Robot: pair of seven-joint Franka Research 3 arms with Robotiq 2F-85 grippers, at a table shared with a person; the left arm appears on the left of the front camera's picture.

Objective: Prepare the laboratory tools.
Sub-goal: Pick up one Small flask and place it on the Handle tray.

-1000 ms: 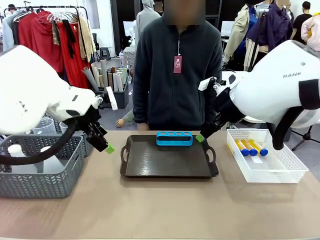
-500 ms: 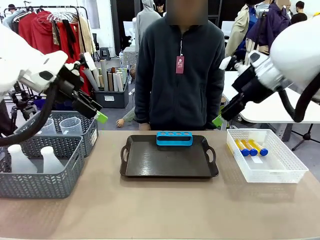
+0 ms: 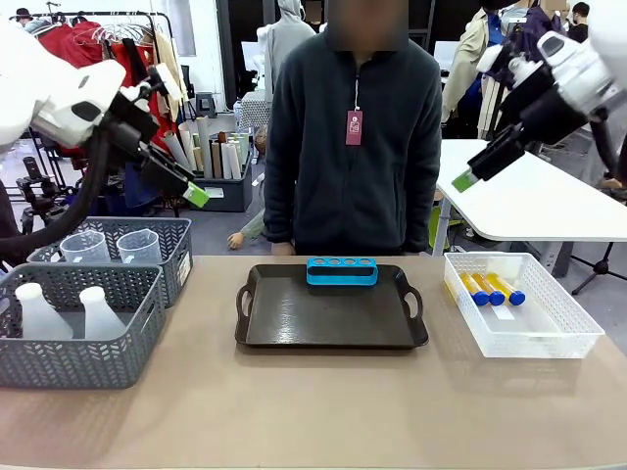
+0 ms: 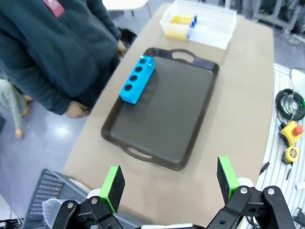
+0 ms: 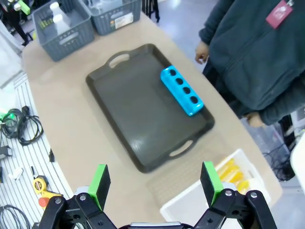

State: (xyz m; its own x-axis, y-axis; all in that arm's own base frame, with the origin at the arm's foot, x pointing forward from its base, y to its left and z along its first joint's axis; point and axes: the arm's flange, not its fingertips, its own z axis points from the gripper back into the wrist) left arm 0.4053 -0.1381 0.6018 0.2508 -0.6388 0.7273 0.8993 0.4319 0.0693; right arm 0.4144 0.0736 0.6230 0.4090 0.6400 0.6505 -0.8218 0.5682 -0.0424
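Both arms hang high above the bench (image 3: 294, 411), left pincer (image 4: 170, 177) and right pincer (image 5: 155, 180) spread wide, empty. Blue rack (image 3: 342, 270) sits on the tray's (image 3: 323, 323) far edge; amber tubes (image 3: 487, 288) right, flasks (image 3: 96, 313) left.

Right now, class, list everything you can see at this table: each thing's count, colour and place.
table: one, tan, foreground
tray: one, dark, table's middle
rack: one, blue, tray's far edge
grey baskets: two, grey, robot's left end
flasks: two, translucent white, nearer grey basket
beakers: two, clear, farther grey basket
white basket: one, white, robot's right end
tubes: three, amber, blue-capped, in white basket
person: one, dark fleece, far side
left tool: one, black, green pads, open, high up
right tool: one, black, green pads, open, high up
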